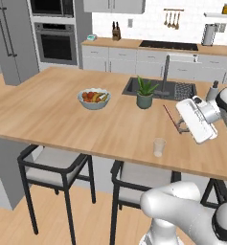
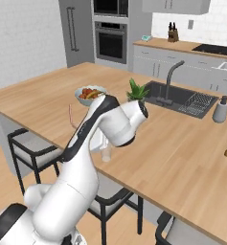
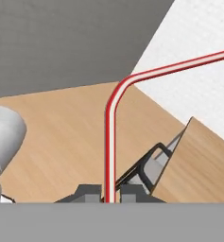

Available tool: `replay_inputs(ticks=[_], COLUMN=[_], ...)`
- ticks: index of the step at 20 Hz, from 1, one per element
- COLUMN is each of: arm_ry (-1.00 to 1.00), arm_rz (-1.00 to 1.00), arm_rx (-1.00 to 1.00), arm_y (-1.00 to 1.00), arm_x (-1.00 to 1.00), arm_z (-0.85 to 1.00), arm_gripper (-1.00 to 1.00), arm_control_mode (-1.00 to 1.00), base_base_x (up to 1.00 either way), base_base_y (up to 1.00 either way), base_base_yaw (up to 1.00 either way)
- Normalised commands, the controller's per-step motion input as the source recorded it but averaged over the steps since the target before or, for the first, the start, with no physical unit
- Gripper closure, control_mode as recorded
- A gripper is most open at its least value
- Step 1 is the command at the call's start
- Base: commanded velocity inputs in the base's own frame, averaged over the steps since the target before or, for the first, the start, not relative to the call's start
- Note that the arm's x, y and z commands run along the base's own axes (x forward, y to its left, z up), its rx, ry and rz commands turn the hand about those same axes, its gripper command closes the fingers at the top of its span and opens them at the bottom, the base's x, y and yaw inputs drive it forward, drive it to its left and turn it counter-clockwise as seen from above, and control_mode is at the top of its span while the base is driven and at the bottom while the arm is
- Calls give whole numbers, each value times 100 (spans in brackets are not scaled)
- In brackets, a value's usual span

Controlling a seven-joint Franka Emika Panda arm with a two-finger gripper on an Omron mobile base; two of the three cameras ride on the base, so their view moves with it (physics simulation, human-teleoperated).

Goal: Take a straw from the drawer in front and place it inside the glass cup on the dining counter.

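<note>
One bendy red-and-white straw [image 3: 110, 142] sits pinched in your gripper [image 3: 110, 193], its fingers pressed tight on its lower end; it hangs above the table [image 1: 48, 110], right of the glass cup [image 1: 158, 147]. Your cup stands upright near the table's front edge. Behind the cup you have a potted plant [image 1: 145, 93] and, further left, a fruit bowl [image 1: 94, 99].

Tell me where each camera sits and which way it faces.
Left base view: behind the arm's left, looking down over the dining counter at the glass cup; the gripper holds the straw.
Right base view: behind the arm's right, facing the same counter; the arm's wrist rises before the fruit bowl.
Hand view: on the hand, along the fingertips pinching the straw.
Both base views share counter, sink, plant.
</note>
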Motion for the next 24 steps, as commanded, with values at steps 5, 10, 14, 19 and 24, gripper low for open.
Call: replay_inputs(ticks=[5,10,14,19,24], arm_ry=[5,0,2,2,2], arm_rz=[2,0,0,2,4], arm_rx=[14,5,3,3,8], arm_y=[8,9,14,7,5], arm_x=[11,0,0,0,4], arm_z=[0,0,-1,-1,-3], arm_gripper=[100,100,100,100,100], arm_control_mode=[-100,-100,-100,-100,-100], base_base_x=[0,0,0,0,0], base_base_y=[0,0,0,0,0], base_base_yaw=[0,0,0,0,0])
